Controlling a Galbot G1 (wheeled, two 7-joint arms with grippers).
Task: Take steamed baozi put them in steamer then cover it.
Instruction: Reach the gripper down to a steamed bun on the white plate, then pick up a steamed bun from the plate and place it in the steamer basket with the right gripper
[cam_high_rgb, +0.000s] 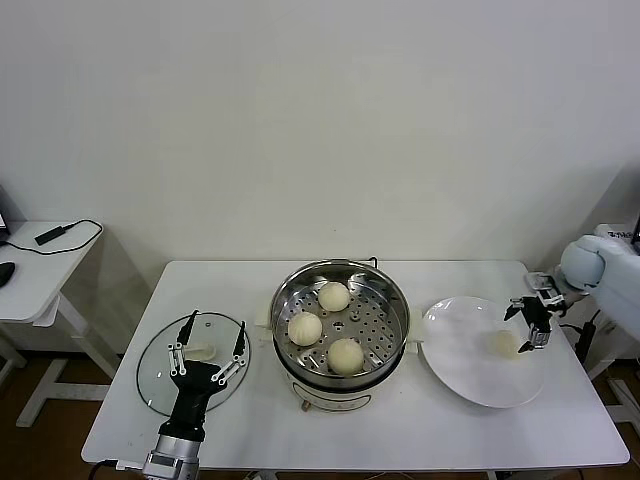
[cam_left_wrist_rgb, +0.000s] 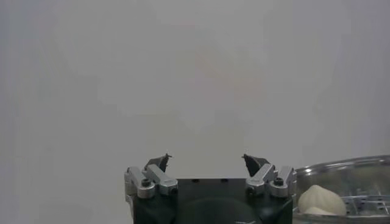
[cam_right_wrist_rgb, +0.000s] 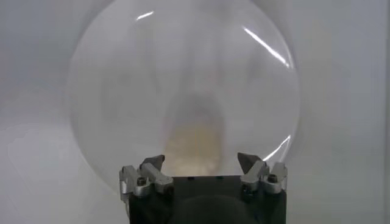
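Right now we see the steamer (cam_high_rgb: 340, 322) standing at the middle of the white desk (cam_high_rgb: 250, 430), with three steamed baozi (cam_high_rgb: 304, 328) resting on the perforated tray inside. A fourth bun (cam_high_rgb: 503, 344) lies on the white plate (cam_high_rgb: 470, 375), which sits toward the desk's right edge, just beside the steamer.

Our right pincer (cam_high_rgb: 531, 325) hangs over the right part of that plate, just beside the fourth bun, with its fingers spread wide and nothing between them. From the right wrist view the plate (cam_right_wrist_rgb: 109, 109) fills the scene and the bun (cam_right_wrist_rgb: 192, 143) shows as a pale blur ahead of the pincer (cam_right_wrist_rgb: 201, 163).

The cover (cam_high_rgb: 160, 385) lies flat on the desk near its left edge, apart from the steamer. Our left pincer (cam_high_rgb: 210, 345) sits over it, fingers wide, pointing toward the wall without gripping anything. In the left wrist view the pincer (cam_left_wrist_rgb: 207, 161) gapes empty, with the steamer (cam_left_wrist_rgb: 347, 167) and one bun (cam_left_wrist_rgb: 322, 199) at the side.
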